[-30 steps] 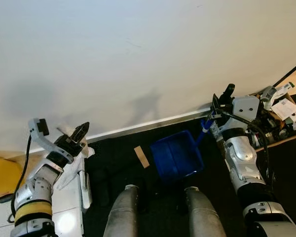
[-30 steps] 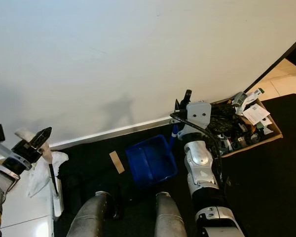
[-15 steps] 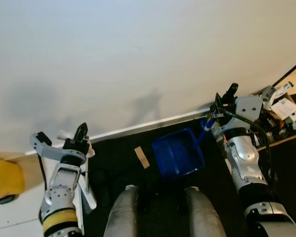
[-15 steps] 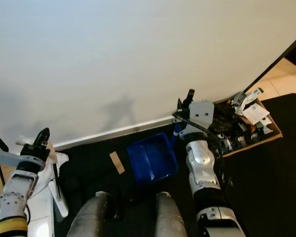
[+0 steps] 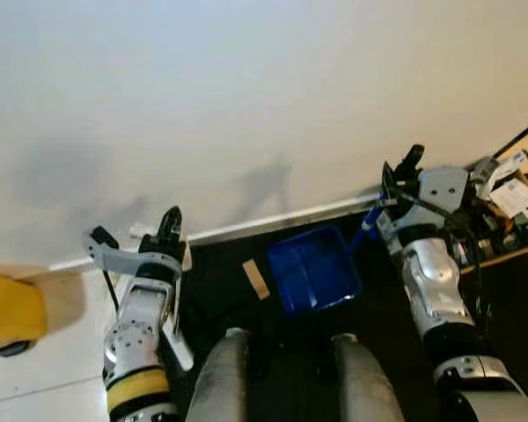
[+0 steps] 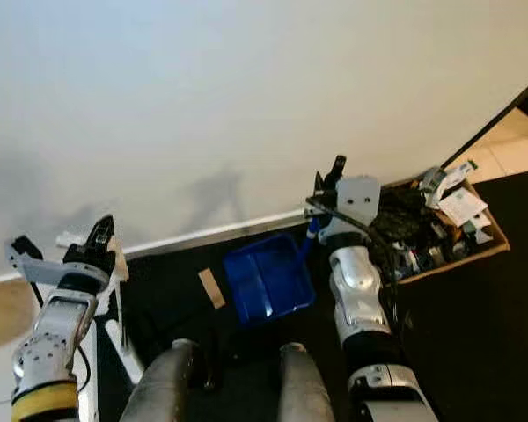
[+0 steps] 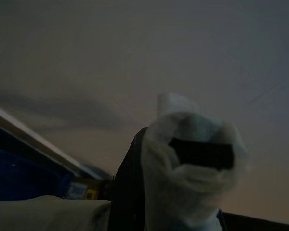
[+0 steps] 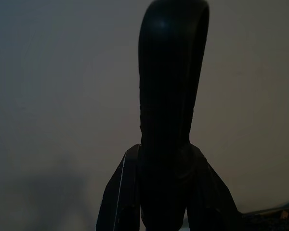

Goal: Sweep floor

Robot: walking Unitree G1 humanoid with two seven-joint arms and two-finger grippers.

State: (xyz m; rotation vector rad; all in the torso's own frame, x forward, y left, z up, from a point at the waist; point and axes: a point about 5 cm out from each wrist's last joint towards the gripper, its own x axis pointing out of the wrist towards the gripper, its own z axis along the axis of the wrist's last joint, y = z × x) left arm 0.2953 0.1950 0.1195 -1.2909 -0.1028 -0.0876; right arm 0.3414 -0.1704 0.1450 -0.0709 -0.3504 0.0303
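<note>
White wall meets a dark floor (image 5: pixel 396 308) at a pale baseboard. Since the earlier frame the left gripper (image 5: pixel 169 230) has swung inward toward the wall, fingers closed on a white broom (image 6: pixel 116 308). Right gripper (image 5: pixel 398 171), closed on the handle, holds a blue dustpan (image 5: pixel 313 271) resting on the floor, nothing inside it. Beside it lies a cardboard scrap (image 5: pixel 255 279). A cluttered box (image 6: pixel 440 229) stands at right.

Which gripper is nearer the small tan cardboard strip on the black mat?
Left. The left gripper is up by the baseboard, left of the tan cardboard strip. The right gripper is farther, beyond the blue plastic dustpan.
</note>
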